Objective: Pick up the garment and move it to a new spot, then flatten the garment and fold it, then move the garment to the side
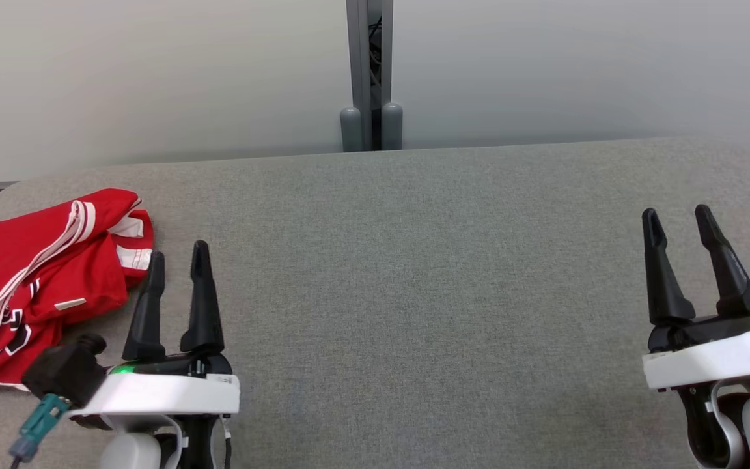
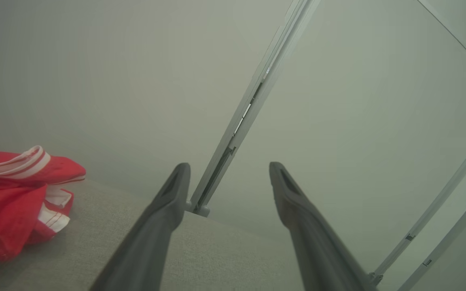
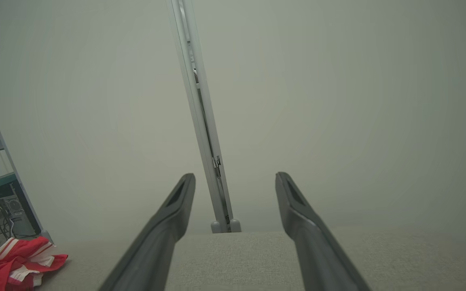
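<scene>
Toward nine o'clock in the head view, at the table's left edge, lies the garment (image 1: 36, 280). It is a crumpled heap of smooth red cloth with white striped bands and dark-and-white lettering. Its left side runs past the edge of the picture. Its long axis runs diagonally from about seven o'clock to one o'clock, with a folded, striped cuff at the one o'clock end. The left wrist view shows the garment (image 2: 10, 206) at nine o'clock, its folds soft and layered. The right wrist view shows the garment (image 3: 14, 262) low at eight o'clock.

Just to the garment's right is the left gripper (image 1: 178, 254). Its two long, dark, tapered fingers are spread wide and hold nothing, and they point to twelve o'clock. The left wrist view shows the left gripper (image 2: 229, 167) with a clear gap between its fingers, apart from the cloth. Well apart, at three o'clock in the head view, is the right gripper (image 1: 676, 213), equally wide open and empty. The right wrist view shows the right gripper (image 3: 235, 177) the same way.

The table (image 1: 414, 293) is covered in grey, felt-like woven fabric and has rounded far corners. A wide bare stretch of it lies between the two grippers. Its far edge meets pale, smooth wall panels (image 1: 153, 71), which are joined at twelve o'clock by a grey upright post (image 1: 367, 65).
</scene>
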You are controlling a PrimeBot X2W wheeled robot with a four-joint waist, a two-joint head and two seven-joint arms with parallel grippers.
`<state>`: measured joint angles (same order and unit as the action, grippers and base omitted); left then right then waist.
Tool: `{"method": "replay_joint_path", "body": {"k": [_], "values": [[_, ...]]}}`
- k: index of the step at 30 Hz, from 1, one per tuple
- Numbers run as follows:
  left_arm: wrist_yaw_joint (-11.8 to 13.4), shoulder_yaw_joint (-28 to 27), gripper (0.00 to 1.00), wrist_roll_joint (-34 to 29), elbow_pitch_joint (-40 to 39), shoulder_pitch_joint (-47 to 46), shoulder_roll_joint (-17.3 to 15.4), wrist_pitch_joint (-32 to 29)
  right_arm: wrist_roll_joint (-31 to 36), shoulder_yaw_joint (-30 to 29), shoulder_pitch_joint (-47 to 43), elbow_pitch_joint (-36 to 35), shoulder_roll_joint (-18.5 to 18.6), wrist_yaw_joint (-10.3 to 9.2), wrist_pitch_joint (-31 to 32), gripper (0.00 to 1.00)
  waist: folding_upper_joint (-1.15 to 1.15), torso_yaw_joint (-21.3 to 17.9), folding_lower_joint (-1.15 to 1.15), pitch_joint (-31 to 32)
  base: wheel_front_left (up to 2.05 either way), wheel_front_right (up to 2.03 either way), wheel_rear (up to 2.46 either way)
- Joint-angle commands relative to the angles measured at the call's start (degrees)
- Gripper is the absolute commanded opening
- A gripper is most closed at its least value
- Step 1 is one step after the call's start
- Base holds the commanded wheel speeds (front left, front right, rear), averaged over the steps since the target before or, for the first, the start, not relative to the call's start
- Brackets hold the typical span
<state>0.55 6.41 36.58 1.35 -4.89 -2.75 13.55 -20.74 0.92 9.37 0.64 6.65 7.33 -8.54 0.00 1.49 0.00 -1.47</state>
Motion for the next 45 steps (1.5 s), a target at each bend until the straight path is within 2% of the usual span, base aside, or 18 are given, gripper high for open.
{"method": "replay_joint_path", "body": {"k": [1, 2, 5, 11, 13, 19, 23, 28, 34, 45], "values": [[1.1, 0.6, 1.0, -2.5, -0.3, -0.7, -0.2, 0.2, 1.2, 0.5, 0.1, -0.4, 0.0, 0.23, -0.9, 1.0, 0.0, -0.2, 0.0, -0.4, 0.0, 0.0, 0.0], [1.1, 0.6, 1.0, -2.5, -0.3, -0.7, -0.2, 0.2, 1.2, 0.5, 0.1, -0.4, 0.0, 0.23, -0.9, 1.0, 0.0, -0.2, 0.0, -0.4, 0.0, 0.0, 0.0], [4.2, 2.3, 1.0, -7.8, 0.0, -1.7, -0.1, 0.4, 2.3, 0.5, 0.3, 0.3, -0.2, 0.23, -1.5, 1.0, 0.0, -0.5, 0.0, -1.1, 0.0, 0.0, 0.0], [7.4, 5.7, 1.0, -12.6, 2.4, -1.6, -0.2, 0.7, 4.8, 2.1, 0.8, 3.2, 0.1, 0.22, -2.6, 1.0, 0.0, -1.0, 0.0, -2.1, 0.0, 0.0, 0.0], [8.3, 6.5, 1.0, -14.5, 3.4, -1.7, -0.2, 0.7, 5.7, 1.4, 0.1, 6.3, -0.5, 0.17, -3.0, 1.0, 0.0, -1.1, 0.0, -2.3, 0.0, 0.0, 0.0], [10.3, 8.9, 1.0, -20.4, 5.7, -1.4, -0.2, 1.0, 8.6, 1.6, 1.3, 7.8, -1.6, 0.19, -4.1, 1.0, 0.0, -0.8, 0.0, -2.5, 0.0, 0.0, 0.0], [11.5, 9.2, 1.0, -21.6, 6.5, -0.6, -0.2, 1.2, 9.9, 2.7, 0.5, 8.9, -2.0, 0.2, -4.9, 1.0, 0.0, -0.4, 0.0, -2.2, 0.0, 0.0, 0.0], [11.6, 8.7, 1.0, -22.2, 6.8, 0.5, -0.2, 1.4, 9.3, 3.0, -0.5, 10.5, -2.7, 0.2, -5.7, 1.0, 0.0, 0.1, 0.0, -1.6, 0.0, 0.0, 0.0], [11.5, 6.6, 1.0, -18.9, 5.6, 1.9, -0.2, 1.6, 8.1, 4.1, -0.6, 12.4, -3.1, 0.2, -6.6, 1.0, 0.0, 0.5, 0.0, -1.1, 0.0, 0.0, 0.0], [8.4, 5.8, 1.0, -13.3, 8.6, 3.1, -0.2, 1.6, 5.9, 4.0, -1.1, 14.7, -3.5, 0.21, -6.8, 1.0, 0.0, 0.4, 0.0, -0.2, 0.0, 0.0, 0.0]]}}
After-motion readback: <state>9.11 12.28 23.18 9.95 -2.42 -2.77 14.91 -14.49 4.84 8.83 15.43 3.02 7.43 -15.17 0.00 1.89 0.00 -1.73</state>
